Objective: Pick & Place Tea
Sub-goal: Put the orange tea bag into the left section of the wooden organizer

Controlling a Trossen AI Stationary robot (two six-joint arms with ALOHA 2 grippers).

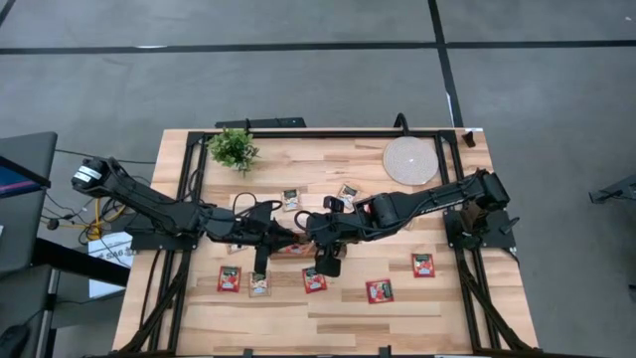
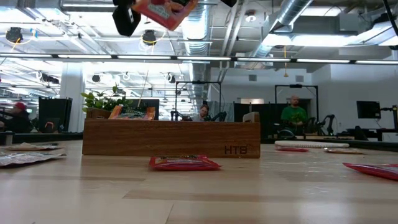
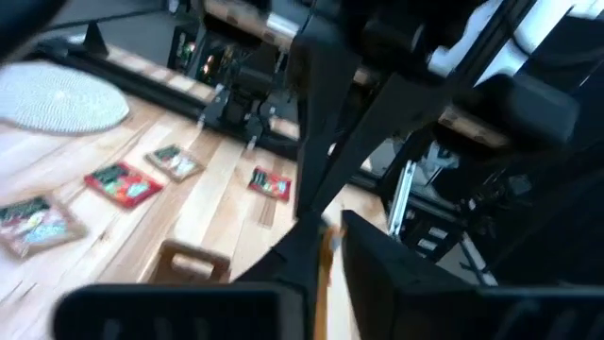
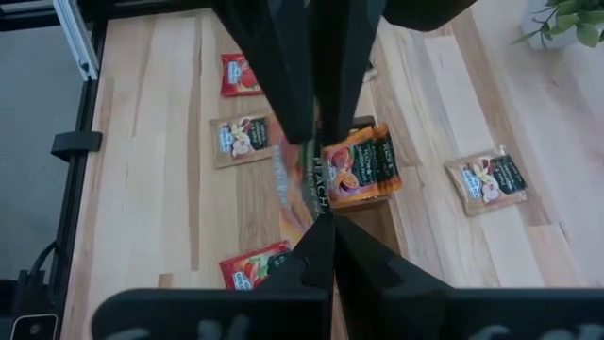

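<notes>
Above the middle of the table a red tea sachet [image 2: 165, 11] hangs in the air between both grippers. My right gripper [image 4: 321, 227] is shut on its upper edge, and the sachet [image 4: 286, 179] shows edge-on there. My left gripper [image 3: 326, 250] comes in from the opposite side, its fingers closed on the same sachet's thin edge. From above, the left gripper [image 1: 290, 239] and right gripper [image 1: 308, 235] meet tip to tip over the wooden tray [image 2: 171, 140], where orange sachets [image 4: 354, 170] stand in a compartment. Several more sachets [image 1: 379, 290] lie flat on the table.
A small potted plant [image 1: 235, 149] stands at the back left and a round woven mat [image 1: 409, 161] at the back right. One red sachet [image 2: 185, 163] lies just in front of the tray. People sit and stand in the room beyond the table.
</notes>
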